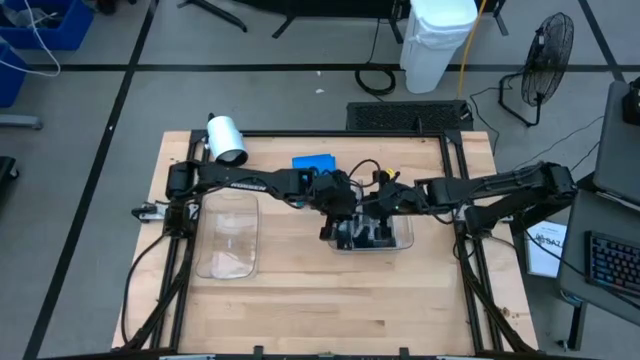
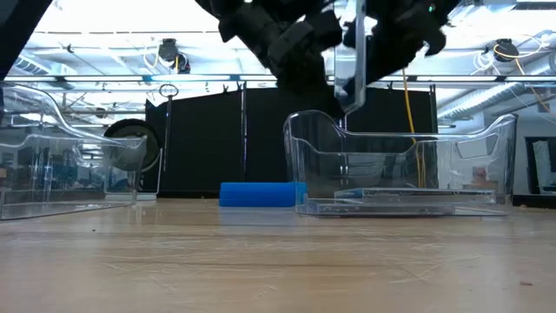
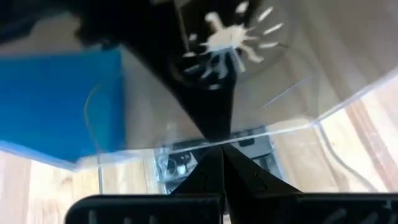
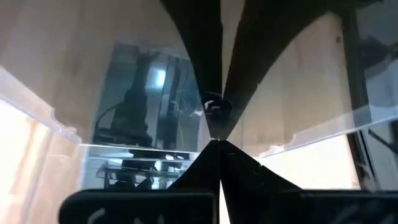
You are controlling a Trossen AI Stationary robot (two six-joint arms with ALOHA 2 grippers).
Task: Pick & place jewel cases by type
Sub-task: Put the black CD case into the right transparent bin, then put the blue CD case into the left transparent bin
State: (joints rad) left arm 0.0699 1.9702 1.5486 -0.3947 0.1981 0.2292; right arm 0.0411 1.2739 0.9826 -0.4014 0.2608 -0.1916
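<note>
On a pale wooden table [image 1: 330,300] framed by black rails, an empty clear plastic tray [image 1: 228,235] with rounded corners lies toward the left side, near the left arm's base. Just behind the table's middle, a bright blue object rests flat on the wood; seen from table height it sits just left of a second clear tray [image 1: 403,240] and farther back. Above that second tray the two dark arms meet over the middle of the table. The left end effector [image 1: 343,215] hangs over the tray's left part with its fingers [image 3: 214,177] pressed together, and whether anything thin is pinched between them cannot be told. Between the two arms, in the table-level view, a grey translucent jewel case [image 2: 350,65] stands on edge in the air, its lower corner dipping just inside the tray's rim; which end effector carries it cannot be made out. The right end effector [image 1: 385,210] reaches in from the right and hovers over the same tray, fingers [image 4: 217,168] likewise drawn together to a point. On the tray's floor lies at least one more dark translucent jewel case [image 2: 391,196], flat. A white roll [image 1: 226,138] sits at the table's back left corner. Beyond the table's far edge stand a white bin [image 1: 440,40] and, farther right, a black floor fan [image 1: 548,55].
</note>
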